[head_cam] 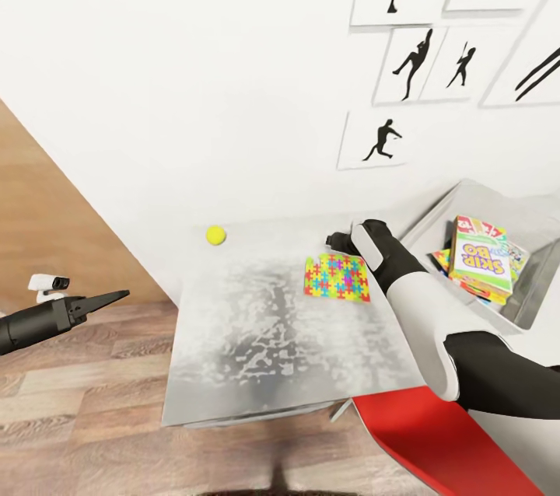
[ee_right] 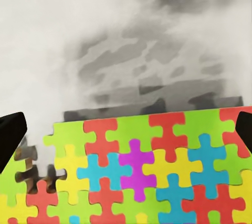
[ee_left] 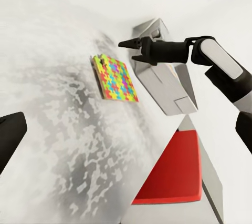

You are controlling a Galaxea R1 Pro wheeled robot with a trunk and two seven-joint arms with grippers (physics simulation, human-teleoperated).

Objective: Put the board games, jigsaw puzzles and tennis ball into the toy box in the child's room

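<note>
Toy box (head_cam: 537, 278) at three o'clock already holds board games (Skip-Bo uppermost), while jigsaw puzzle (head_cam: 337, 277) mid-bench and tennis ball (head_cam: 215, 235) at ten o'clock remain; right gripper (ee_left: 132, 43) hovers jaws apart over the puzzle, left gripper's (head_cam: 109, 298) jaws are wide apart.

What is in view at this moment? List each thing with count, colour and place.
table: one, mottled grey, against the wall
ball: one, yellow, far left part of the table
puzzle: one, multicoloured, flat on the table beside the box
box: one, grey, at the table's right end
games: a few, colourful, standing in the box
chair: one, red, at the table's near right
pictures: several, black silhouettes, on the wall
left claw: black, open, off the table's left edge
right claw: black, above the puzzle's far edge, open
</note>
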